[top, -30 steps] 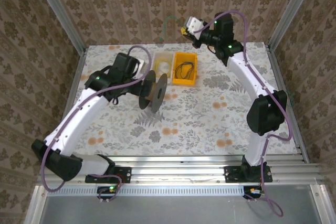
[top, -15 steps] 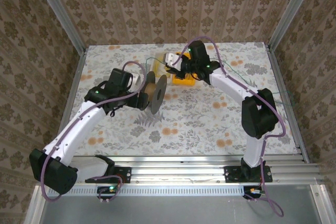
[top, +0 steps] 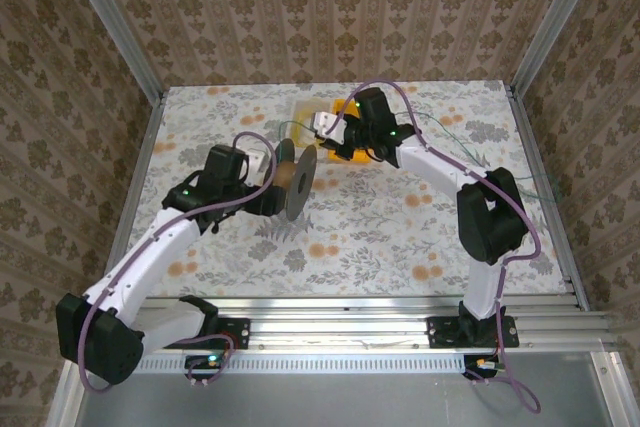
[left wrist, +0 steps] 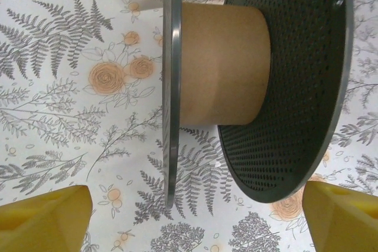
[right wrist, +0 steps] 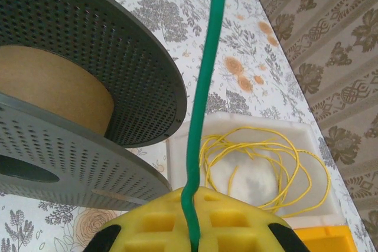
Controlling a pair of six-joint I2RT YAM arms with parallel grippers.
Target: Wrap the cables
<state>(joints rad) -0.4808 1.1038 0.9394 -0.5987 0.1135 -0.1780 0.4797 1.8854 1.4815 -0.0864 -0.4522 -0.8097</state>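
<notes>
The right gripper [right wrist: 192,228] pinches a green cable [right wrist: 204,87] beside the black spool [left wrist: 221,63], while the left gripper [left wrist: 195,216] stands spread wide facing its core.

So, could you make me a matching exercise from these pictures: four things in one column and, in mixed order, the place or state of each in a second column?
Things
A. green cable
B. yellow cable
C. spool
D. left jaws

Place or state
1. coiled in the white tray
2. wide open, holding nothing
3. pinched in the shut right jaws
4. standing on edge, brown core bare

Pairs: A-3, B-1, C-4, D-2
</notes>
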